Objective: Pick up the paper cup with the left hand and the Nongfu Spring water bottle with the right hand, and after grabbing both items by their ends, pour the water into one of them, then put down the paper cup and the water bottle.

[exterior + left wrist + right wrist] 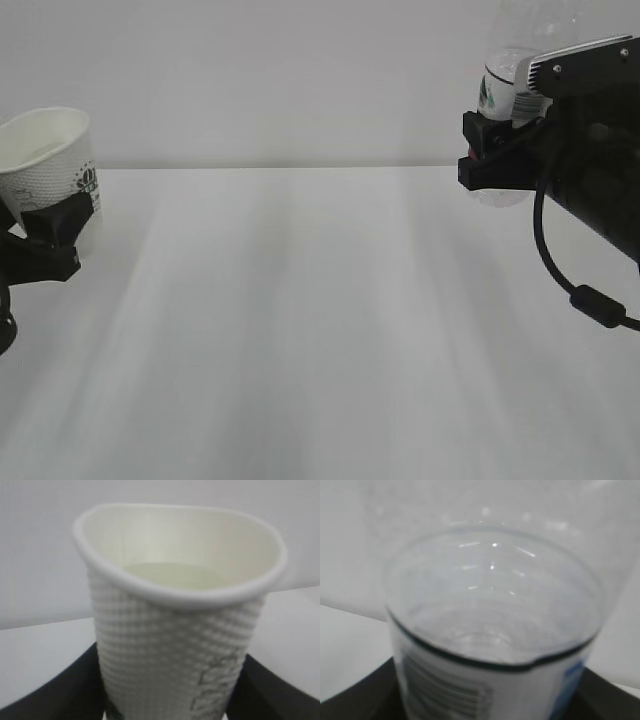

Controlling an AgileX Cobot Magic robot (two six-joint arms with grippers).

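Observation:
The white paper cup (48, 160) hangs upright at the far left above the table, with my left gripper (55, 232) shut on its lower part. In the left wrist view the dimpled cup (170, 645) fills the frame between two black fingers (55, 695), and a pale water surface (170, 575) shows inside it. At the upper right the clear Nongfu Spring water bottle (505, 85) stands upright in the air, its top out of view. My right gripper (493, 152) is shut on its labelled lower half. The right wrist view shows the bottle (490, 630) close up between dark fingers (357, 700).
A white table (300, 320) stretches between the two arms, against a plain white wall. A black cable (560, 275) loops down from the right arm at the right edge.

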